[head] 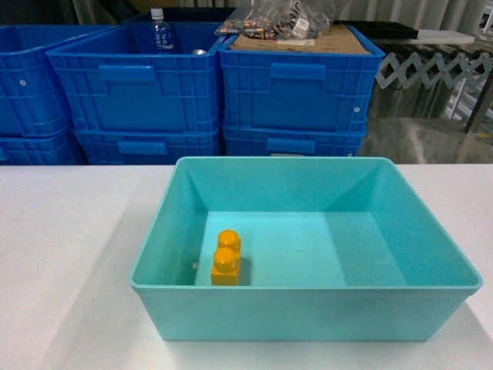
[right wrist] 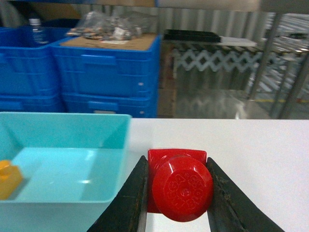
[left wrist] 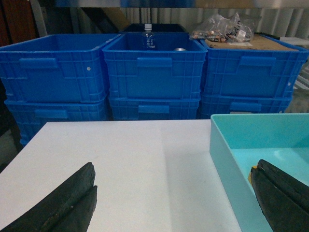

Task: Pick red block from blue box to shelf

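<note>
One yellow-orange two-stud plastic brick (head: pixel 226 260) is all that lies in the light turquoise smooth-walled plastic tub (head: pixel 308 312) in the head view, at the lower left of its floor. The tub sits on a white tabletop (head: pixel 69 254), with stacked dark blue ribbed crates (head: pixel 208 92) across the top of the frame; neither gripper shows here.

In the left wrist view, the left gripper (left wrist: pixel 174 203) has its black fingers (left wrist: pixel 63 203) spread wide at the bottom corners, one above the table, the other at the tub's near-left corner beside a sliver of the yellow brick.

In the right wrist view, the small glossy red plastic brick (right wrist: pixel 181 186) sits at bottom centre, stud toward the camera, pinched between the right gripper's (right wrist: pixel 176 193) two dark fingers, outside the tub and over the table just right of its wall.
</note>
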